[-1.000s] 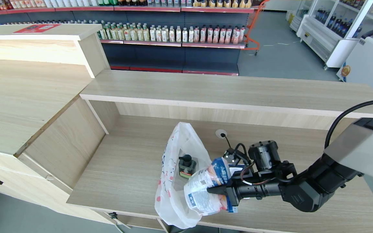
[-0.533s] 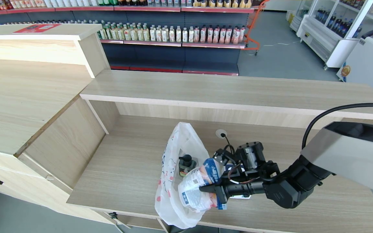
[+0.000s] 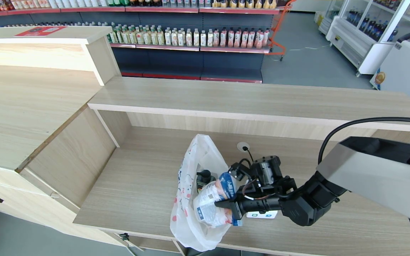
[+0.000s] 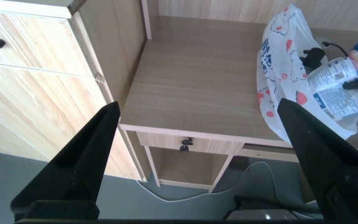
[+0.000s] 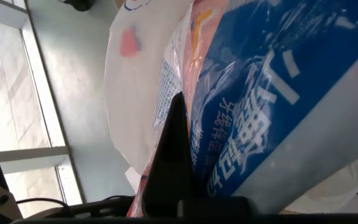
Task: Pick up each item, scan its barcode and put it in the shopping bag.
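Observation:
A white shopping bag (image 3: 187,213) with red and blue prints stands open near the counter's front edge. My right gripper (image 3: 230,209) is shut on a blue, orange and white dental floss packet (image 3: 210,202), which it holds tilted in the bag's mouth. Up close, the packet (image 5: 278,106) lies against a dark finger (image 5: 173,168), with the bag's white film (image 5: 135,87) behind. My left gripper (image 4: 204,162) hangs open off the counter's front left corner, above the floor, with the bag (image 4: 278,81) and packet (image 4: 337,93) off to one side.
A small dark device with a green label (image 3: 204,179) sits in the bag, with a cable grommet (image 3: 243,146) behind on the counter. A white box (image 3: 262,214) lies under the right wrist. A raised ledge (image 3: 247,103) runs along the back and a side panel (image 3: 69,156) closes the left.
My right gripper has carried the packet to the left and slightly down, further into the bag's mouth. The bag and the dark device stay put.

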Available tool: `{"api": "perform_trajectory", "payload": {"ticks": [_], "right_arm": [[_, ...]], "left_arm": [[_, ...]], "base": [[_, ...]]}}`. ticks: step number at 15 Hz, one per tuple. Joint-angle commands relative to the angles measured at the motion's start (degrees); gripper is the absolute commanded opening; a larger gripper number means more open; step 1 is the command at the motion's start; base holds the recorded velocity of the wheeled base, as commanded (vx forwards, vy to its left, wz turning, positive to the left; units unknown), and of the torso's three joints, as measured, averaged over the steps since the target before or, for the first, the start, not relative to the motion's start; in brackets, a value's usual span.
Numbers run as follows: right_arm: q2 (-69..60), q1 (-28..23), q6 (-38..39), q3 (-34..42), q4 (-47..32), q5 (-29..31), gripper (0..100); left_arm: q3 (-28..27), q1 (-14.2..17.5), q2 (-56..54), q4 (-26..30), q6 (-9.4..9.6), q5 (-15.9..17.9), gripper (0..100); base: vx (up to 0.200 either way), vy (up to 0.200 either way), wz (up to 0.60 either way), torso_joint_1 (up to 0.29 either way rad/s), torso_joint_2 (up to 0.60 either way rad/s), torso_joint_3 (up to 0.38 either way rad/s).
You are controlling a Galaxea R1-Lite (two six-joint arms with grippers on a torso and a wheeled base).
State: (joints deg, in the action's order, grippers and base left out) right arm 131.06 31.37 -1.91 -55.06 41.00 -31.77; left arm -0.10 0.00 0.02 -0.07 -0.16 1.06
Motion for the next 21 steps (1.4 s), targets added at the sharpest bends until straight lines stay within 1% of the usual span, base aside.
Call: {"api": "perform_trajectory", "payload": {"ticks": [1, 6, 7, 11, 13, 14, 17, 18, 19, 21], "right_arm": [[1.13, 0.01, -0.37, -0.57, 0.22, 0.04, 0], [1.48, 0.01, -1.69, -1.62, 0.14, -0.05, 0], [1.48, 0.01, -1.6, -1.8, 0.05, -0.22, 100], [0.77, 0.45, 0.16, -3.38, 0.14, -1.45, 100], [-0.19, 0.63, 2.53, -4.17, 0.22, -3.48, 100], [-0.72, 0.8, 3.76, -4.35, 0.22, -3.56, 100], [-3.8, 1.68, 10.18, -5.05, 0.22, -4.62, 100], [-5.73, 1.94, 14.13, -4.88, 0.05, -4.71, 100], [-7.84, 2.38, 17.73, -4.26, -0.04, -4.79, 100], [-11.44, 2.03, 20.37, -1.45, -0.13, -5.58, 100]], "left_arm": [[0.01, 0.0, -0.02, -0.01, -0.02, -0.01, 100], [0.01, 0.0, -0.02, -0.01, -0.02, -0.01, 100], [0.01, 0.0, -0.02, -0.01, -0.02, -0.01, 100], [0.01, 0.0, -0.02, -0.01, -0.02, -0.01, 100], [0.01, 0.0, -0.02, -0.01, -0.02, -0.01, 100], [0.01, 0.0, -0.02, -0.01, -0.02, -0.01, 100], [0.01, 0.0, -0.02, -0.01, -0.02, -0.01, 100], [0.01, 0.0, -0.02, -0.01, -0.02, -0.01, 100], [0.01, 0.0, -0.02, -0.01, -0.02, -0.01, 100], [0.01, 0.0, -0.02, -0.01, -0.02, -0.01, 100]], "base": [[0.0, 0.0, 0.0, 0.0, 0.0, 0.0], [0.0, 0.0, 0.0, 0.0, 0.0, 0.0], [0.0, 0.0, 0.0, 0.0, 0.0, 0.0], [0.0, 0.0, 0.0, 0.0, 0.0, 0.0], [0.0, 0.0, 0.0, 0.0, 0.0, 0.0], [0.0, 0.0, 0.0, 0.0, 0.0, 0.0], [0.0, 0.0, 0.0, 0.0, 0.0, 0.0], [0.0, 0.0, 0.0, 0.0, 0.0, 0.0], [0.0, 0.0, 0.0, 0.0, 0.0, 0.0], [0.0, 0.0, 0.0, 0.0, 0.0, 0.0]]}}
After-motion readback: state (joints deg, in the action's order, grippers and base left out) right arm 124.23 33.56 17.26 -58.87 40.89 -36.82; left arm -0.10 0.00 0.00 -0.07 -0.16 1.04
